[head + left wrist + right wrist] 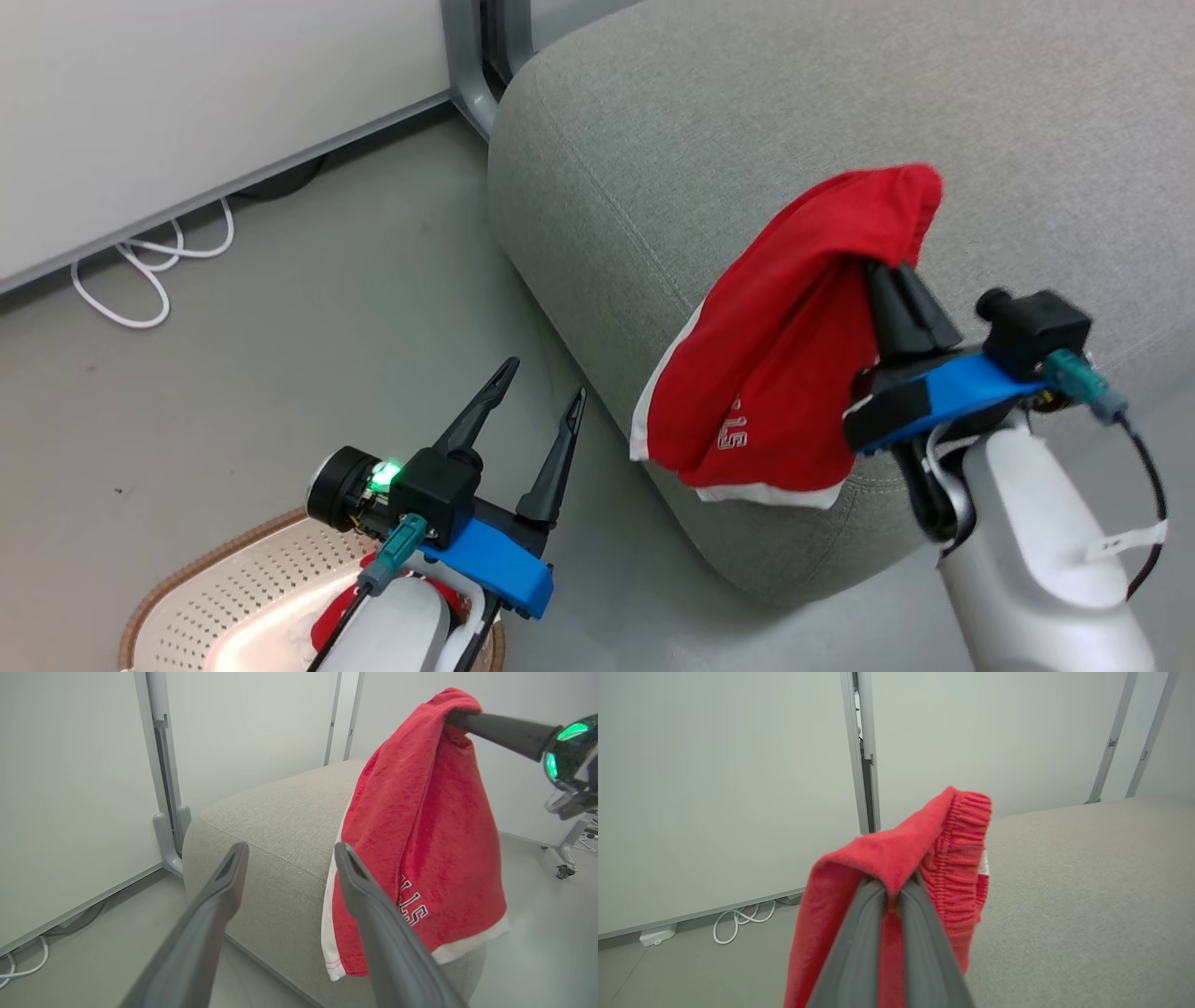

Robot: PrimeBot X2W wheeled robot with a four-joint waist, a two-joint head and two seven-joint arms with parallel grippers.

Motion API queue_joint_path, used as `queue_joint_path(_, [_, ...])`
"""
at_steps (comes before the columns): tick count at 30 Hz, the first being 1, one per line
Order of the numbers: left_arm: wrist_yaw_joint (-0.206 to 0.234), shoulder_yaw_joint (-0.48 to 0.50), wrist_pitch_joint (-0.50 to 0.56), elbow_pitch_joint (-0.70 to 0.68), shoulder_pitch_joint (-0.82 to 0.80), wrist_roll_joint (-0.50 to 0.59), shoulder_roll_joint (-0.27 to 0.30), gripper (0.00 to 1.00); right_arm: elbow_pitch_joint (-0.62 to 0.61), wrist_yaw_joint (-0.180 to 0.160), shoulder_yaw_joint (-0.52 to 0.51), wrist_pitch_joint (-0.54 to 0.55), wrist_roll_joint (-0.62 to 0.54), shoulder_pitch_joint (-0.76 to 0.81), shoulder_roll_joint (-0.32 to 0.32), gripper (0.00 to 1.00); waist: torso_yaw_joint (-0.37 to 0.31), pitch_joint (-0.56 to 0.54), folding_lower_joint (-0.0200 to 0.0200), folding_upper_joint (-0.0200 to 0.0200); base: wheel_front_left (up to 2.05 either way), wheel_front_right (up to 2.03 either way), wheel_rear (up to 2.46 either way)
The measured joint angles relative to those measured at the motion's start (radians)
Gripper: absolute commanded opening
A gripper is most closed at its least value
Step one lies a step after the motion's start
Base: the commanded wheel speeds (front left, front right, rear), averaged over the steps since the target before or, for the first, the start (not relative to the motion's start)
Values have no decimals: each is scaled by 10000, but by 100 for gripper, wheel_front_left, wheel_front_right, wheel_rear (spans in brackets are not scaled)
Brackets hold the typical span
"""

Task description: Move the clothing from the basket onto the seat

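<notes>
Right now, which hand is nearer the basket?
Left. The left hand, open, is at the far edge of the basket; the right hand is away by the seat, shut on the red garment.

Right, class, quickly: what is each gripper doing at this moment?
Left gripper: open, fingers apart, holding nothing.
Right gripper: shut on the red garment, held up in the air.

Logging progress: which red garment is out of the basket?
The white-trimmed one hanging from the right gripper; the other red garment lies in the basket.
</notes>
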Motion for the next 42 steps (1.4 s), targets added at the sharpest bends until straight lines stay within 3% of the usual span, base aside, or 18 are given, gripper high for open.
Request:
queue_joint_path(12, [0, -393, 0, -1039, -447, 184, 892, 100, 510, 0, -3273, 23, -934, -3217, -27, 0, 336, 1550, 1, 0, 0, 0, 0])
queue_joint_path(23, [0, -522, 61, -2268, -1129, 479, 1392, 100, 554, 0, -5662, 163, -1379, -5124, -1028, 0, 912, 3050, 1, 0, 0, 0, 0])
queue_joint_path(34, [65, -543, 479, -3212, -1304, 600, 1793, 100, 2738, 0, -6558, 77, -1973, -5164, -1319, 0, 1363, 4184, 1, 0, 0, 0, 0])
queue_joint_path(42, [140, -587, 495, -3298, -1312, 579, 1814, 100, 4194, 0, -7089, 19, -2744, -5153, -1668, 0, 1550, 4359, 1, 0, 0, 0, 0])
